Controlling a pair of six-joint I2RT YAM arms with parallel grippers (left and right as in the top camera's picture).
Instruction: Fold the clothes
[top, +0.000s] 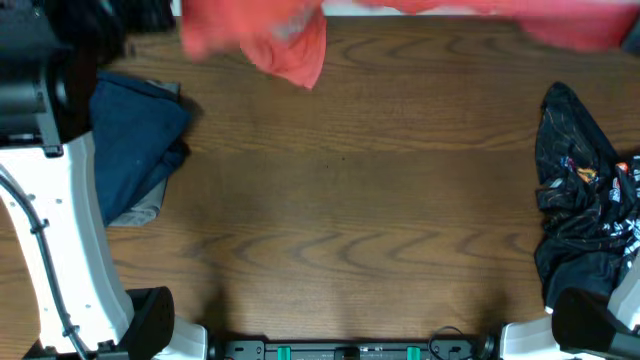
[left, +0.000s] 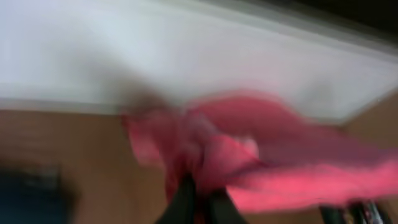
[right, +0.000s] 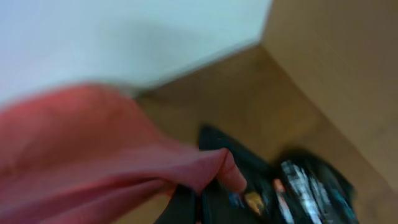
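The coral-red T-shirt (top: 290, 45) hangs stretched along the far edge of the table, blurred, with one bunched end drooping at the upper left. In the left wrist view my left gripper (left: 202, 205) is shut on a fold of the T-shirt (left: 273, 155), and red cloth spills out above its dark fingers (left: 185, 202). In the right wrist view my right gripper (right: 198, 204) is shut on another edge of the T-shirt (right: 93, 155). My right gripper's tips don't show in the overhead view. A navy-blue garment (top: 135, 150) lies folded at the left. A black shiny patterned garment (top: 580, 190) is heaped at the right.
The wooden table (top: 350, 200) lies between the two piles. The black garment (right: 305, 186) sits below my right gripper. A white arm link (top: 70, 250) crosses the left side. A white wall (left: 186, 50) stands behind the table.
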